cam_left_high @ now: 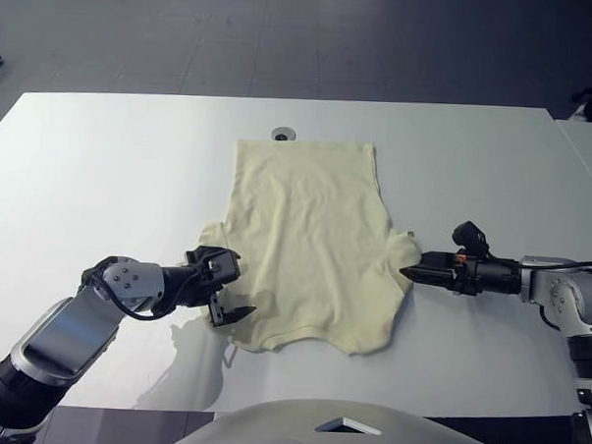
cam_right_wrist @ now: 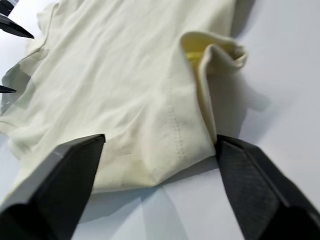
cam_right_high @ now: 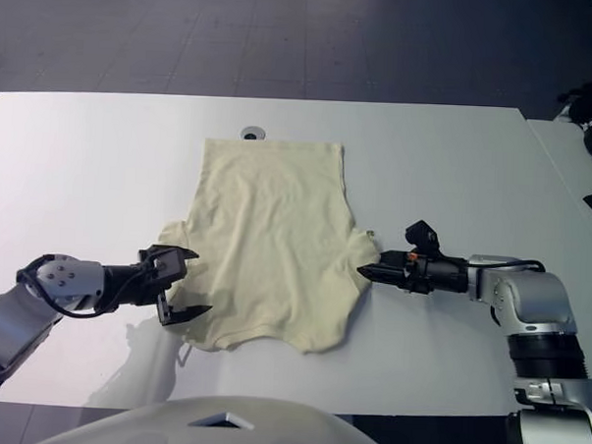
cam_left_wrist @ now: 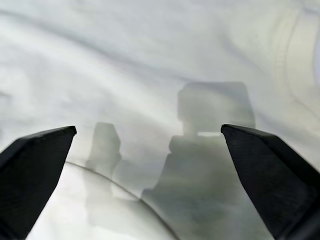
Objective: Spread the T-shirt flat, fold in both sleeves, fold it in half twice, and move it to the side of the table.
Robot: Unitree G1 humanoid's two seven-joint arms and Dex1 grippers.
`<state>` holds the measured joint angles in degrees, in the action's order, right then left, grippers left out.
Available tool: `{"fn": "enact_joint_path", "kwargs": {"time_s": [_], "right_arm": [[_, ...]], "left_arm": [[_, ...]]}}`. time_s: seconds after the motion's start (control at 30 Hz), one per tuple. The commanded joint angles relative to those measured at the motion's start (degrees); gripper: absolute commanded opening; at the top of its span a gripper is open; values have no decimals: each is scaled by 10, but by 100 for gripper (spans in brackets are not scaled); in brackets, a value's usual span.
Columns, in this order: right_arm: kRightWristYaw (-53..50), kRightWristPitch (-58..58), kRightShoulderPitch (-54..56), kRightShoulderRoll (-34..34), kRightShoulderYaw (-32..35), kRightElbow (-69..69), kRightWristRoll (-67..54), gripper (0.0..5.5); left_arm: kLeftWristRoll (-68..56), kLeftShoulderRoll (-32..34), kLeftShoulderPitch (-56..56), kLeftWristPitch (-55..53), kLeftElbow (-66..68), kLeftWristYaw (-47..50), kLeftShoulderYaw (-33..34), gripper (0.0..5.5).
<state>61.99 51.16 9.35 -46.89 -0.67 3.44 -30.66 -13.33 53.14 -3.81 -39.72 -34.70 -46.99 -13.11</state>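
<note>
Near edge of the surface [cam_left_high: 467, 367] runs close to the T-shirt [cam_left_high: 311, 223] collar, so you've little room there. Left gripper [cam_left_high: 239, 286]: jaws wide open, empty, at the bunched left sleeve. Right gripper [cam_left_high: 404, 272]: jaws open astride the right sleeve's edge, gripping nothing. Shirt lies mid-surface, long axis near-to-far, hem far, just by a round grommet [cam_left_high: 281, 135]. You've wide room either side.

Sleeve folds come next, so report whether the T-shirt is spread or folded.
Spread, not folded: the T-shirt lies open on the table, both sleeves out at its sides, the right one rumpled.
</note>
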Motion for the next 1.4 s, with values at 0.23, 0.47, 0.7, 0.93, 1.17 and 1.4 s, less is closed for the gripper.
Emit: {"fn": "enact_joint_path", "kwargs": {"time_s": [0.23, 0.47, 0.7, 0.93, 1.17, 1.4], "right_arm": [[21, 5, 7, -13, -11, 14, 6, 217], [50, 13, 33, -37, -14, 12, 6, 103], [102, 7, 53, -73, -35, 5, 9, 1], [131, 27, 99, -82, -38, -3, -6, 1], [104, 96, 131, -53, -16, -25, -56, 1], [40, 167, 143, 7, 0, -58, -105, 1]], "left_arm": [[24, 6, -17, 8, -5, 0, -13, 540], [31, 2, -24, 6, -12, 4, -17, 540], [35, -1, -32, 6, -16, 10, -18, 540], [36, -7, -40, 0, -27, 21, -19, 540], [38, -9, -44, -3, -33, 27, -23, 540], [40, -10, -38, -3, -34, 27, -31, 540]]}}
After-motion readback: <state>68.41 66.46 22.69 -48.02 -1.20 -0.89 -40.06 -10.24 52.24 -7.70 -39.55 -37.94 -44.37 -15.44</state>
